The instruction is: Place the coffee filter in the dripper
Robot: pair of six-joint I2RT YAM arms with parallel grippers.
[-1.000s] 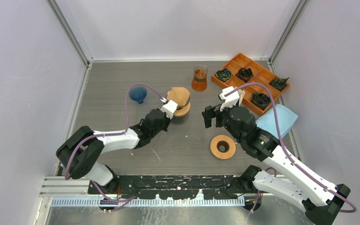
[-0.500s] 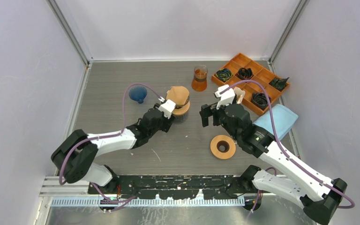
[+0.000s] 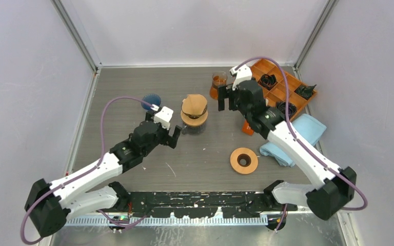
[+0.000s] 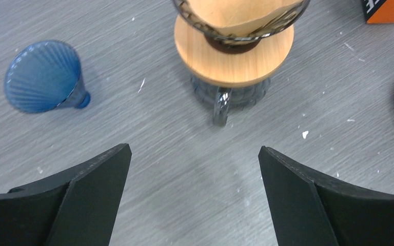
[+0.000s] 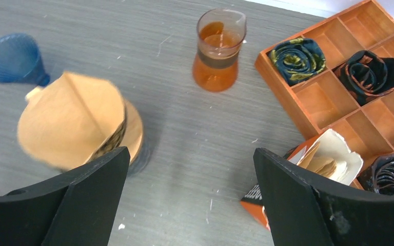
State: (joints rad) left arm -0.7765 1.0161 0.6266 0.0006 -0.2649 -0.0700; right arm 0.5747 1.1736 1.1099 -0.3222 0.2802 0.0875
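Note:
The brown paper coffee filter (image 3: 194, 104) sits in the glass dripper (image 4: 234, 54), which has a wooden collar and stands upright on the table. In the right wrist view the filter (image 5: 72, 120) rises well above the rim and leans to one side. My left gripper (image 3: 172, 137) (image 4: 195, 154) is open and empty, just near-left of the dripper and apart from it. Right of the dripper, close to the carafe, my right gripper (image 3: 228, 102) (image 5: 191, 156) is open over bare table with nothing between its fingers.
A blue ribbed cone (image 3: 150, 100) lies left of the dripper. A glass carafe of amber liquid (image 3: 218, 85) stands behind. An orange compartment tray (image 3: 287, 82), an orange box of filters (image 5: 323, 159) and a blue cloth (image 3: 302, 130) fill the right. A wooden ring (image 3: 243, 160) lies near.
My left gripper opened and drew back toward the near left, off the dripper. The right arm swung to the far side, toward the carafe. The filter stayed in the dripper.

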